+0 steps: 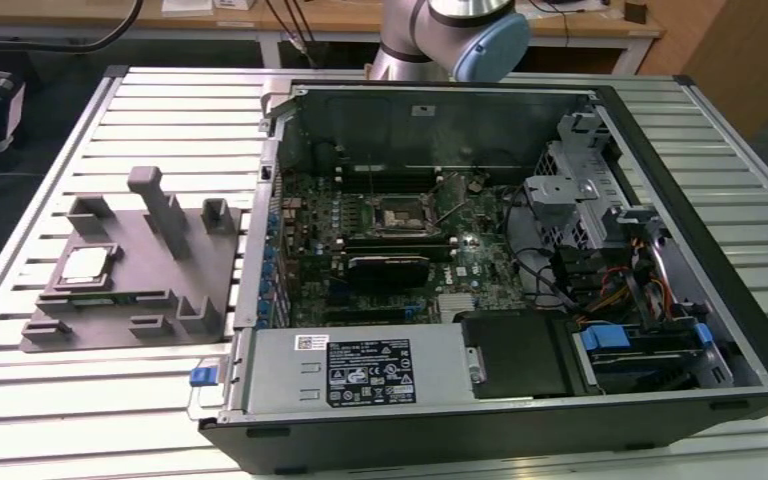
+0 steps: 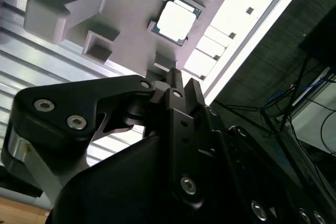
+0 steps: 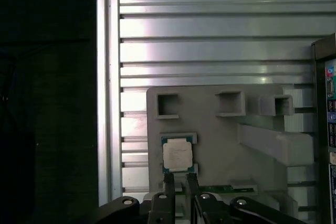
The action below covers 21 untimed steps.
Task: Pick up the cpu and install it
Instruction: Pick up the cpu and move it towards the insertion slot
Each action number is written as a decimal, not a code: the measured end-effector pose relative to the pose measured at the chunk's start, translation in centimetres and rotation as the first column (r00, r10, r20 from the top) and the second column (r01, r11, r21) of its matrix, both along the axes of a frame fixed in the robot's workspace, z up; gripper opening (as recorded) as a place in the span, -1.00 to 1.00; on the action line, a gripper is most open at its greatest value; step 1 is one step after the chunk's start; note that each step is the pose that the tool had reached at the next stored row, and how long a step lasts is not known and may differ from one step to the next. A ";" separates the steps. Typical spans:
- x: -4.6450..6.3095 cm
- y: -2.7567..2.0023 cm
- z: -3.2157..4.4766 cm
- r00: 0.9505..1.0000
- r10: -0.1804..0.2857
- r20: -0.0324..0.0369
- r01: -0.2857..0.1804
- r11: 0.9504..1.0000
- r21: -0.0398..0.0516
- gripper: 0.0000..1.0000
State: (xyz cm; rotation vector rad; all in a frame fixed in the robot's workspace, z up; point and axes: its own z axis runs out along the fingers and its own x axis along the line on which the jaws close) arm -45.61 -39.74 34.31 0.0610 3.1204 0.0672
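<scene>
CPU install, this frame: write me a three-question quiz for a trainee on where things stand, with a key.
1. True or false: the cpu sits inside the computer case.
2. In the exterior view, on which side of the case does the grey fixture lie? A) the exterior view's left B) the exterior view's right C) inside it
3. Short answer: is the gripper holding the cpu?
Key: 1 false, it lies on the fixture, outside the case. 2 A. 3 No; the cpu rests on the fixture, ungripped.
</scene>
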 end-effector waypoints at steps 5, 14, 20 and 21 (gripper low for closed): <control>0.0 -0.05 -0.18 1.000 0.000 0.000 0.000 1.000 0.000 -0.48; -0.2 -0.30 -1.31 0.999 0.047 -0.021 -0.047 0.999 0.001 -0.10; -0.2 -0.33 -2.39 0.998 0.056 -0.024 -0.056 0.998 0.001 0.04; -0.2 -0.39 -2.57 0.998 0.057 -0.024 -0.057 0.998 0.001 0.04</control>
